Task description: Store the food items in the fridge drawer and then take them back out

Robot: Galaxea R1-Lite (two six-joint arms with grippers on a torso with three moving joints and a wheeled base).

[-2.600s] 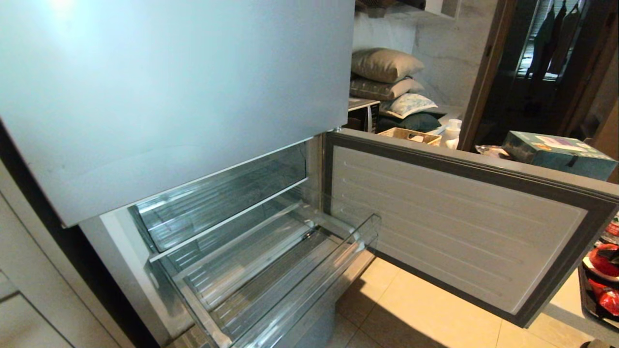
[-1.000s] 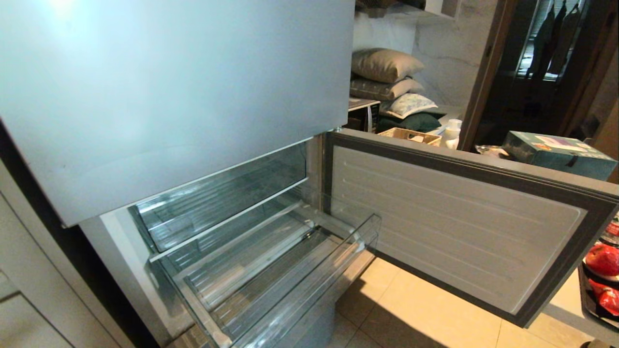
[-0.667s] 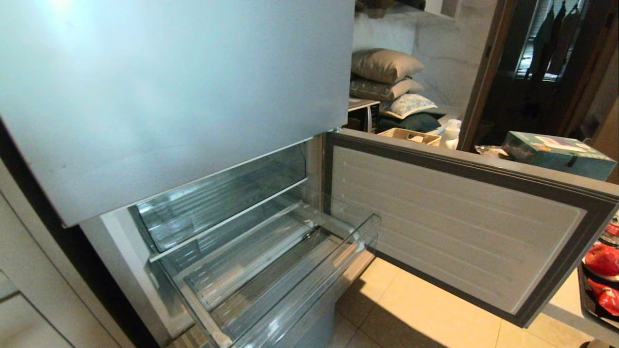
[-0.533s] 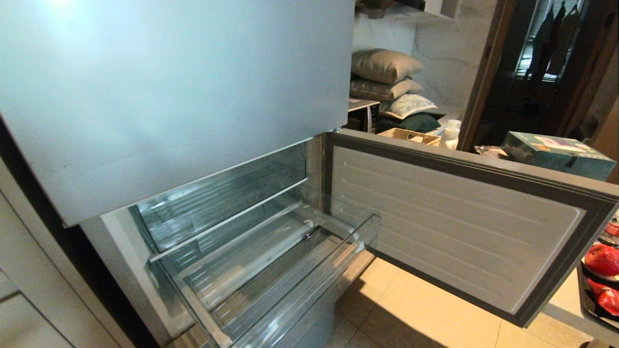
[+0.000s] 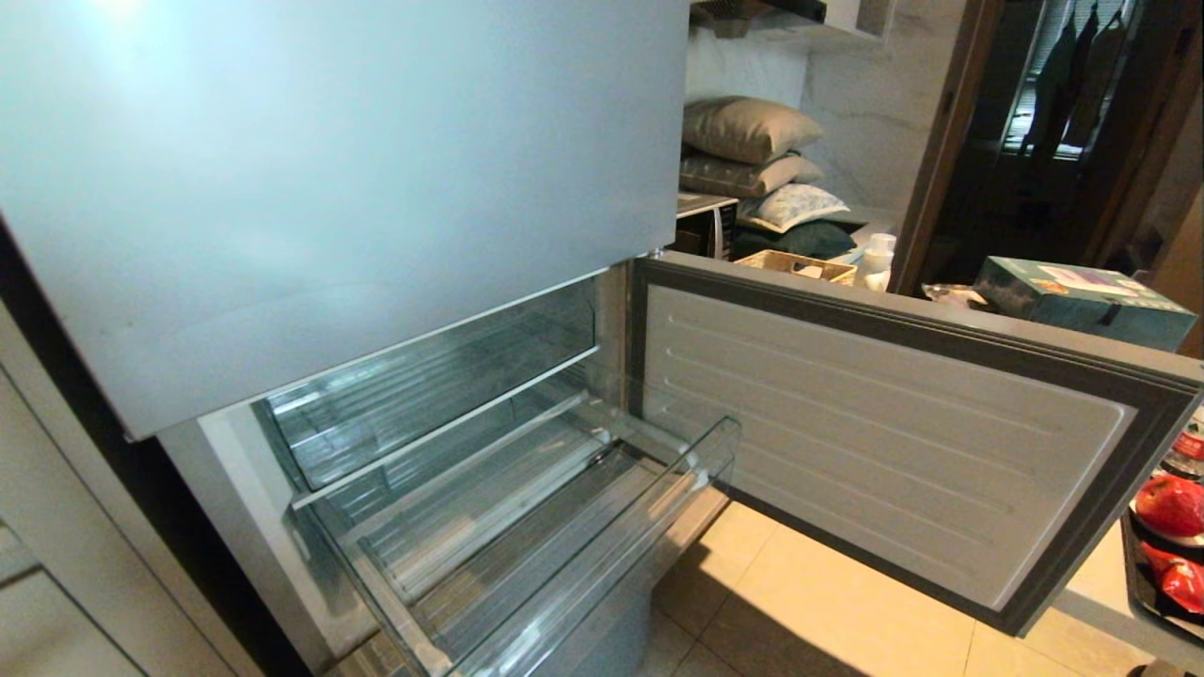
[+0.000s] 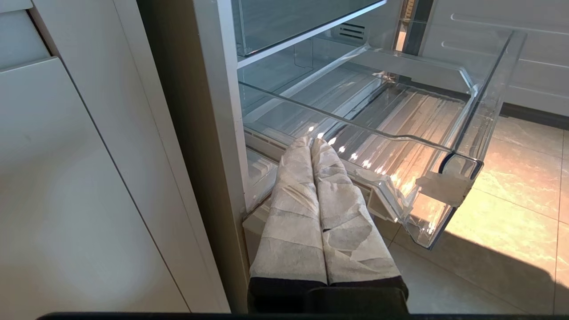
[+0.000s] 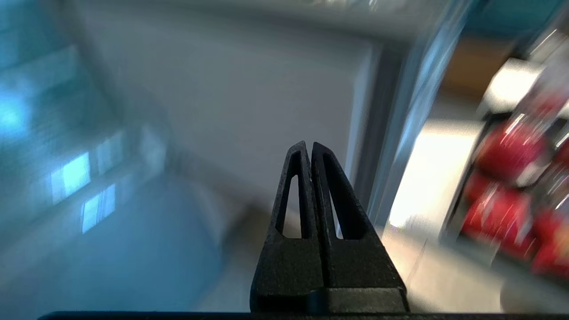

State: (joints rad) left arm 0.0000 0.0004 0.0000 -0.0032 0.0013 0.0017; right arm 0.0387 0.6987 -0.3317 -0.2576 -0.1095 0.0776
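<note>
Right gripper (image 7: pixel 311 149) pinched shut, empty, beside open fridge door | left gripper (image 6: pixel 313 144) closed, empty, parked by drawer (image 5: pixel 564 574) | drawer pulled out, bare | apple (image 5: pixel 1171 503) off right on tray | firm, glossy, likely slippery; grasp across widest part

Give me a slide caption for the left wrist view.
Left gripper, shut, parked beside the pulled-out, empty clear fridge drawer.
</note>
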